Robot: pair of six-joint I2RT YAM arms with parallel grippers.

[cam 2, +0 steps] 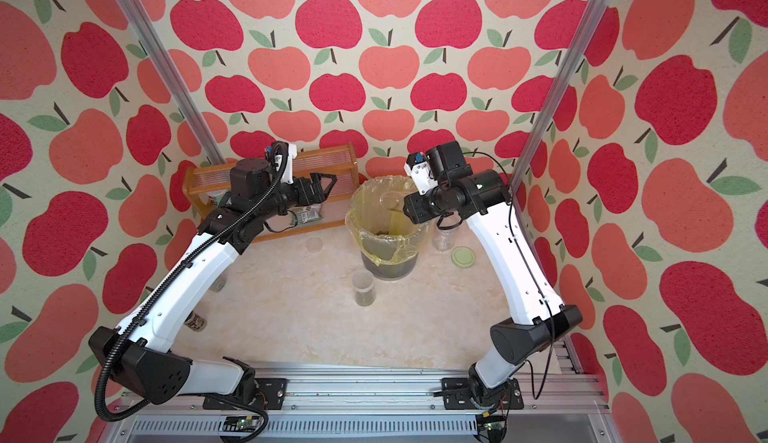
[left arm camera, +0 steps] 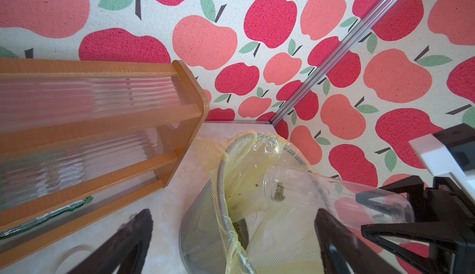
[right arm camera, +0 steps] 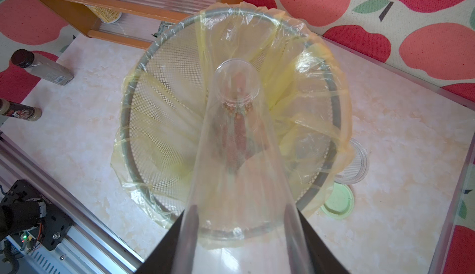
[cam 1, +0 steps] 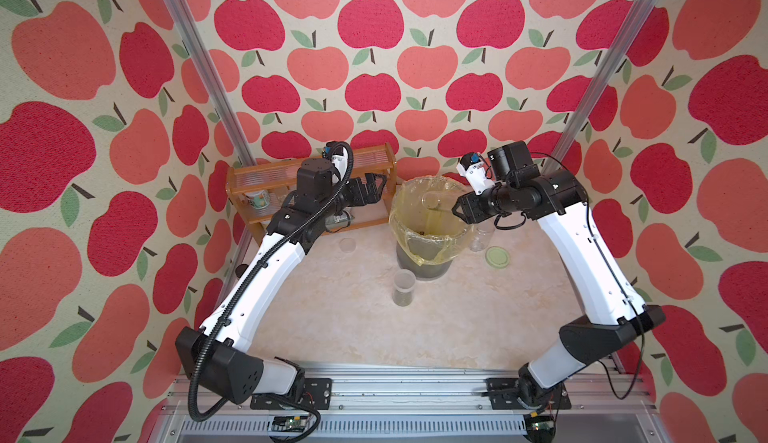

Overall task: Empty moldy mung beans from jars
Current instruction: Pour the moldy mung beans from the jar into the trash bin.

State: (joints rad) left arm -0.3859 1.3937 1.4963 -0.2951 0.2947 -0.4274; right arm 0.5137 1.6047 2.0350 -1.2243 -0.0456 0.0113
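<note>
1. Right gripper (cam 1: 457, 208): jaws clamped on the base end of the tall jar (left arm camera: 321, 190). The jar tilts steeply, its open mouth pointing down into the bin (cam 1: 424, 270).
2. Left gripper (left arm camera: 232, 212): jaws spread wide, nothing held, hovering between shelf and bin.
3. Step in hand looks like pouring out the tall jar. A small clump of mung beans (left arm camera: 279, 195) sits at the neck. Next move probably needs a steeper tilt or a shake to clear them.
4. Nearest: the short jar (cam 1: 404, 289) stands upright on the marbled table (cam 1: 332, 328). It is a clear cylinder with a frosted lid on and dark grains at the bottom. Likely next, and the lid must come off first.
5. Middle: the bin is grey wire mesh, round, lined with a thin crinkly yellow bag. Beans show low inside.
6. Right of the bin: the wide jar (cam 1: 482, 235), clear, lid off, looks empty. The green lid (cam 1: 497, 257) lies flat just beside it.
7. Far left: a wooden shelf (cam 1: 374, 158) with ribbed clear panels.
</note>
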